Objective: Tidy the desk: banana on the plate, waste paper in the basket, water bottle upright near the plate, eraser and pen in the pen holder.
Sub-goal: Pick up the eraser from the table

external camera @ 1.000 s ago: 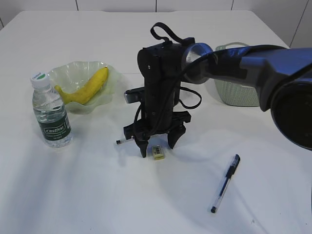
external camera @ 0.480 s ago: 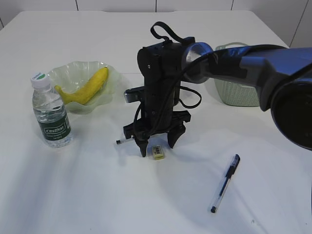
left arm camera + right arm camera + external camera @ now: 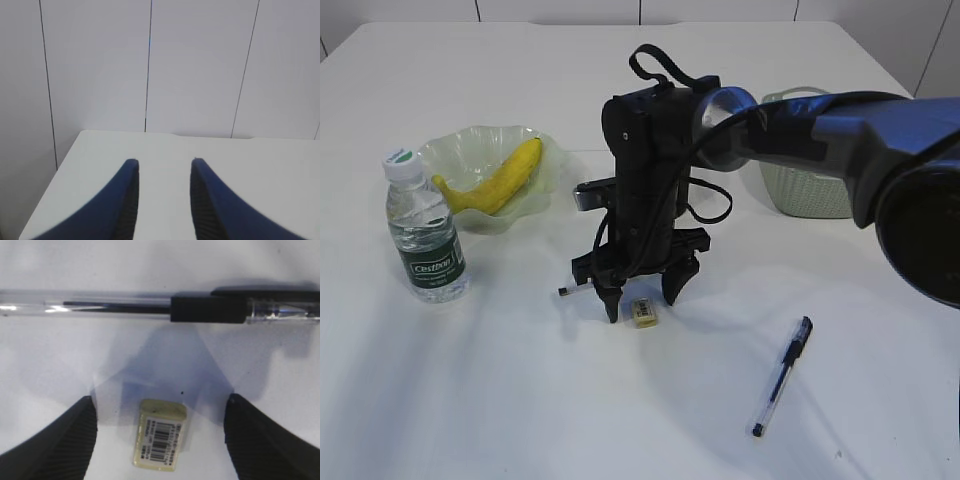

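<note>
My right gripper is open and points straight down, its two fingers either side of a small yellowish eraser with a barcode label. In the right wrist view the eraser lies between the open fingers, untouched. A clear pen with a black grip lies just behind it; its tip shows in the exterior view. A second, blue-black pen lies at the front right. The banana is on the pale green plate. The water bottle stands upright beside the plate. My left gripper is open and empty.
A grey-green woven basket stands at the back right, partly behind my right arm. No pen holder or waste paper is in view. The left wrist view shows only a white table corner and a panelled wall.
The right gripper has stayed still over the eraser. Nothing has moved.
</note>
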